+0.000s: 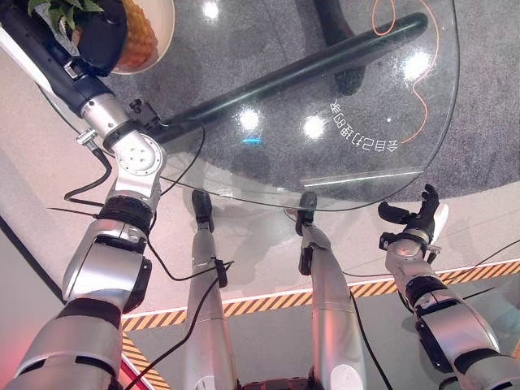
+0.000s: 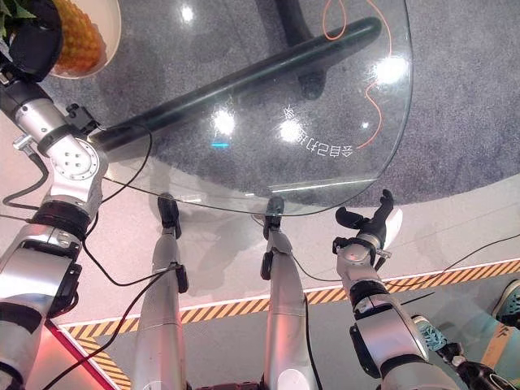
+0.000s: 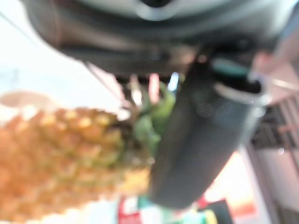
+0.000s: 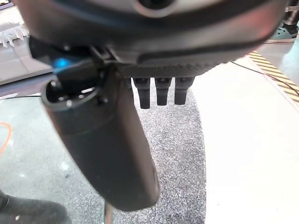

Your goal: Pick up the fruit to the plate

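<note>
The left hand [image 1: 101,36] is open beside the pineapple [image 1: 136,41] over the plate [image 1: 165,36]; the right hand [image 1: 416,215] hangs open.

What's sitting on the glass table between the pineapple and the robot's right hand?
Nothing: in the left eye view the glass table is bare from the pineapple on the plate to the right hand, held off the table's edge.

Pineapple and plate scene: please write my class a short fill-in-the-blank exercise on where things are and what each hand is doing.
1. The left hand is open beside a ____, over the white plate.
2. The plate stands on a round table whose top is made of ____.
3. The right hand holds ____ and hangs off the table's edge.
4. A thin ____ cable shows through the tabletop.

Missing words: pineapple; glass; nothing; orange
</note>
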Controlling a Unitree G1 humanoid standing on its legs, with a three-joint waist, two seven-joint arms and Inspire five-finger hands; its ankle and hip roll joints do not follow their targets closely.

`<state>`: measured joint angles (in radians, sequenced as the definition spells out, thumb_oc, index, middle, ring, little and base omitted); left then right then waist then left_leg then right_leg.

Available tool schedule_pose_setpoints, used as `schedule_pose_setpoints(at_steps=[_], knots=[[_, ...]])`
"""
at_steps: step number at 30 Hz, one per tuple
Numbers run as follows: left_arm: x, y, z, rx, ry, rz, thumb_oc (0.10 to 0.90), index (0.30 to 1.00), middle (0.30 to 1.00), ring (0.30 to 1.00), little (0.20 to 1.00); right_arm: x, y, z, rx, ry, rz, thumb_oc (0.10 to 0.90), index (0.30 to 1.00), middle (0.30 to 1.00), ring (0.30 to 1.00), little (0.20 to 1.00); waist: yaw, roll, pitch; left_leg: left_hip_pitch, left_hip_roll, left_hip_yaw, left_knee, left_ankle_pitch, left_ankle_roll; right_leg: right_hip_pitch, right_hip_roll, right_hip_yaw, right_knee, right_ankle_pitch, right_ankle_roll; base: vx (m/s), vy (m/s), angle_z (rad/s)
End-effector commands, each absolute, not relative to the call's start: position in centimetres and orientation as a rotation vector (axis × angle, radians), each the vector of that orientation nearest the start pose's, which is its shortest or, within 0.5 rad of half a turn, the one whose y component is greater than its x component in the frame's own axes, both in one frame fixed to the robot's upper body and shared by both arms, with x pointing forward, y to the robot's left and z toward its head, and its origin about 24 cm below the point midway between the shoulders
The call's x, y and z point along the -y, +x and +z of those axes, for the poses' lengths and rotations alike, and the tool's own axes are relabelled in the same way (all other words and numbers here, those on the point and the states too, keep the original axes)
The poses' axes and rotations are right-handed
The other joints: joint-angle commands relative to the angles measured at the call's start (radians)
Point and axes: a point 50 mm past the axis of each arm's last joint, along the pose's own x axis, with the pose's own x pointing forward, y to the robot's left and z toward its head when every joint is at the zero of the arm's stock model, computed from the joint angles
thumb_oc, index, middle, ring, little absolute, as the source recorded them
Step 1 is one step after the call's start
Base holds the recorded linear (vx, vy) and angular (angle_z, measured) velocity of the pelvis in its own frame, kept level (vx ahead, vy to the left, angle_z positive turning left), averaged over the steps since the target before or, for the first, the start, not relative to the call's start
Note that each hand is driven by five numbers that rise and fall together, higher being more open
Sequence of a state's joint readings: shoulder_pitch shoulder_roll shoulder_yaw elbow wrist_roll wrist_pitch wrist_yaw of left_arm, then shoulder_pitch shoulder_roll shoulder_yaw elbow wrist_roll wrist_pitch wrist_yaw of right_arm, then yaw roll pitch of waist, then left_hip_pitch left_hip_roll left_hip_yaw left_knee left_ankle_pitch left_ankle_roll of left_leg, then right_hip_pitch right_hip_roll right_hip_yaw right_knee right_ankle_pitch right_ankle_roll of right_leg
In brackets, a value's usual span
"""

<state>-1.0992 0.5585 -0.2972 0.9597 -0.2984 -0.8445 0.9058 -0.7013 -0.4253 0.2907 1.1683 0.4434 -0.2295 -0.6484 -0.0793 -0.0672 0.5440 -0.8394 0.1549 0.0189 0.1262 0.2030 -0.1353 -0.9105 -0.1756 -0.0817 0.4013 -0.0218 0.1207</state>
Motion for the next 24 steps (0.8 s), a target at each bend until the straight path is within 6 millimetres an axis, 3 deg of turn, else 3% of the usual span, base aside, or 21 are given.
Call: schedule_pose_setpoints(at_steps=[1,24], knots=[[-24.0,34.0,31.8,1.271,-0.152,0.698,0.8,0.9,0.9,0.9,0.9,29.1,32.5,3.6,-0.19,-0.21,-0.882,0.8,0.9,0.9,0.9,0.9,0.028,-0.031,-0.024,-0.029,-0.012,-0.014,0.212,-0.197,0.012,0.066,0.032,-0.026,-0.063,0.023,0.0,0.0,0.0,0.0],[-25.3,33.8,28.3,1.191,-0.19,0.723,0.8,0.9,0.9,0.9,0.9,29.5,31.7,2.8,-0.203,-0.209,-0.9,0.8,0.9,0.9,0.9,0.9,0.039,-0.012,-0.024,0.013,-0.026,-0.016,0.161,-0.179,0.012,0.103,0.018,-0.023,-0.113,0.046,0.008,0.0,0.0,0.0]])
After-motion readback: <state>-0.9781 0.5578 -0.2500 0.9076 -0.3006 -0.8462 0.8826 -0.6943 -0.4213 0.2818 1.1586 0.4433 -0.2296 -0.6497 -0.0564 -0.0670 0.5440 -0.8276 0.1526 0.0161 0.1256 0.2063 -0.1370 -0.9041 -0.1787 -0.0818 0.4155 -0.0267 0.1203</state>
